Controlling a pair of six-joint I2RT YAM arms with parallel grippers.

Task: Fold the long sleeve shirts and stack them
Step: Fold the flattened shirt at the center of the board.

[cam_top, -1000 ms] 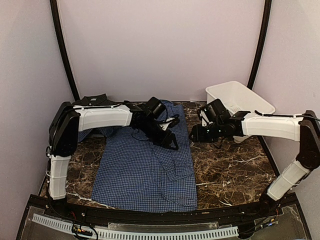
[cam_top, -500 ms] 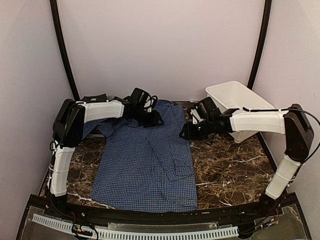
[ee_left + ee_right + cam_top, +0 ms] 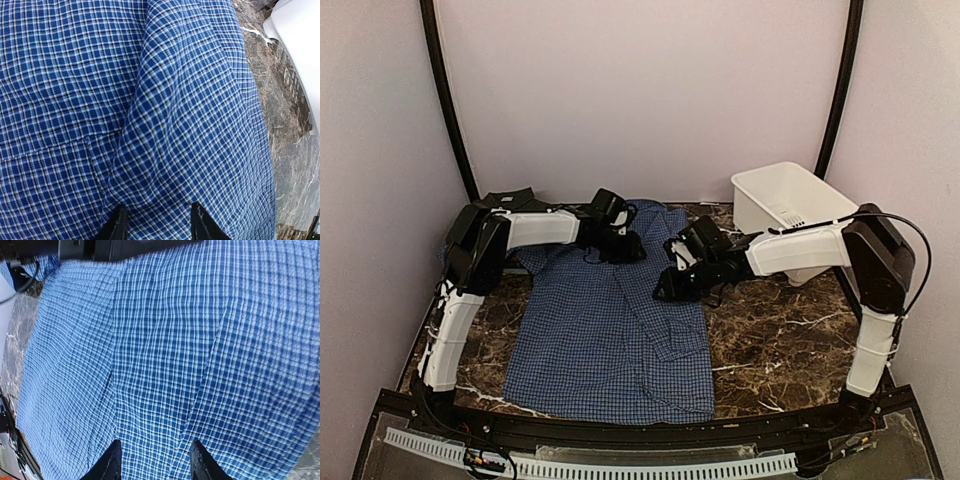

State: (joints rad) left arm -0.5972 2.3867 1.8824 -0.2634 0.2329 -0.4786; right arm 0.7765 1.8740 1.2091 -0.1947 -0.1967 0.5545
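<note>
Blue fine-checked cloth, the shirt (image 3: pixel 605 340) lies spread flat in the middle of the dark marble worktop (image 3: pixel 780 340), collar toward the top of the overhead view and a sleeve folded in on its right side. It looks light, limp and quick to wrinkle, so the shoulder seams seem the best hold, both sides together. The left gripper (image 3: pixel 157 225) and right gripper (image 3: pixel 152 462) sit low over its upper part, jaws parted, clamping nothing. The other sleeve (image 3: pixel 510 200) lies bunched at upper left, a white basket (image 3: pixel 820 195) at upper right
</note>
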